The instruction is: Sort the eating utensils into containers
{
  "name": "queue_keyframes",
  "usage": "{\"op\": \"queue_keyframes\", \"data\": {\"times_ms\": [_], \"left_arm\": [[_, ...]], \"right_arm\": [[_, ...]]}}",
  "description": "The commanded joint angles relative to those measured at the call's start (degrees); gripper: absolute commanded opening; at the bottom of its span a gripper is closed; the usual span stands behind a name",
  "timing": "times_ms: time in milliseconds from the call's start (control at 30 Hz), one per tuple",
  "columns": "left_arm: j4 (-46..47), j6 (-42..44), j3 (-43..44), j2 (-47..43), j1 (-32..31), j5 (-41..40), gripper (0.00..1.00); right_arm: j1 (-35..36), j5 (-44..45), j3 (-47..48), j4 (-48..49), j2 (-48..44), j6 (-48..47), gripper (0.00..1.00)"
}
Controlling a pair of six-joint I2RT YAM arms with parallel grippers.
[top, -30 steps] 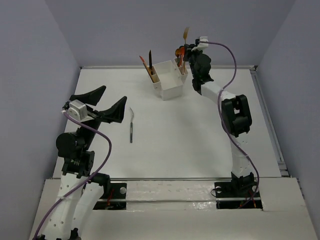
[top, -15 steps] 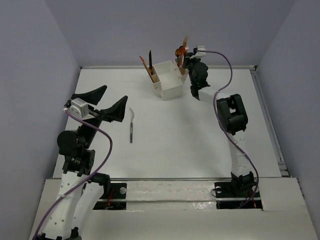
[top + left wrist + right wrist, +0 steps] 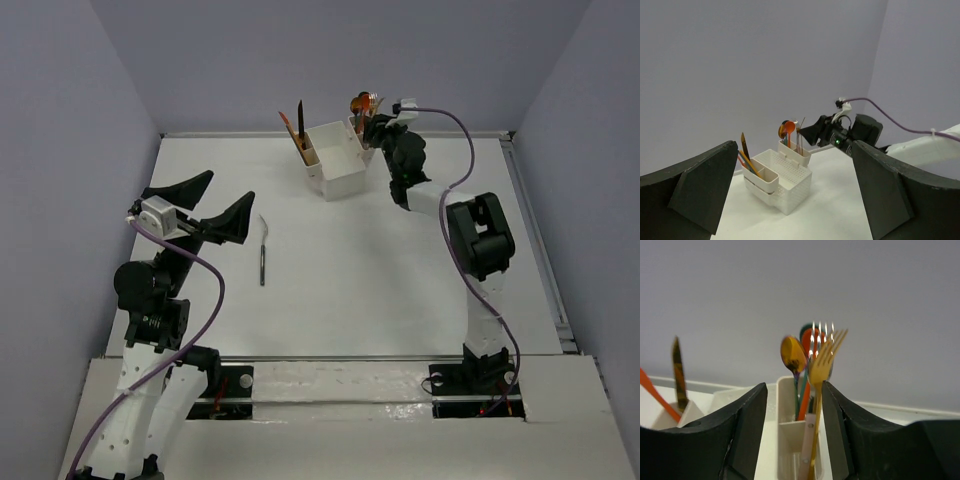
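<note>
- Top external view: the white table [image 3: 400, 280] is carrying the box [image 3: 340, 168] near the middle of its far edge.
- The left gripper [image 3: 230, 187] is hovering over the table's left side, well apart from the box. Its fingers are standing wide apart and gripping nothing, as the left wrist view [image 3: 794, 145] is also showing.
- The right gripper [image 3: 378, 125] is reaching toward the box's right-hand narrow compartment. In the right wrist view [image 3: 794, 385] its fingers are spread apart. The gold fork [image 3: 822, 360] is showing between them, close beside one finger and not clamped.
- The gold fork is standing upright in that narrow compartment. It is sharing the compartment with a silver fork [image 3: 820, 332], an amber spoon [image 3: 792, 354], an orange spoon [image 3: 810, 342] and a teal piece [image 3: 805, 330].
- A dark knife [image 3: 677, 367] and an orange piece [image 3: 655, 392] are leaning in the left-hand narrow compartment.
- A black-handled utensil [image 3: 262, 262] is lying flat on the table between the left gripper and the box, touching neither.
</note>
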Motion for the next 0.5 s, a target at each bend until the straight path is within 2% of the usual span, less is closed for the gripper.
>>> {"op": "queue_keyframes", "data": {"times_ms": [0,67,233,300,467], "left_arm": [[3.09,0.10,1.58,-0.17,0.31,0.34,0.99],[3.09,0.01,1.49,-0.35,0.83,0.34,0.99],[3.09,-0.34,1.14,-1.66,0.83,-0.19,0.99],[3.09,-0.43,1.23,-2.28,0.83,-0.63,0.99],[3.09,-0.52,1.23,-3.68,0.83,-1.94,0.99]], "right_arm": [[0.77,-2.76,-2.68,-1.23,-13.20,2.23,0.55],[2.52,-2.77,-4.53,-5.45,-15.94,2.41,0.58],[11.57,-0.05,-7.87,-22.93,-22.54,4.16,0.61],[16.65,0.83,-8.83,-30.56,-23.16,6.70,0.62],[26.59,5.58,-10.08,-41.31,-20.98,11.37,0.63]]}}
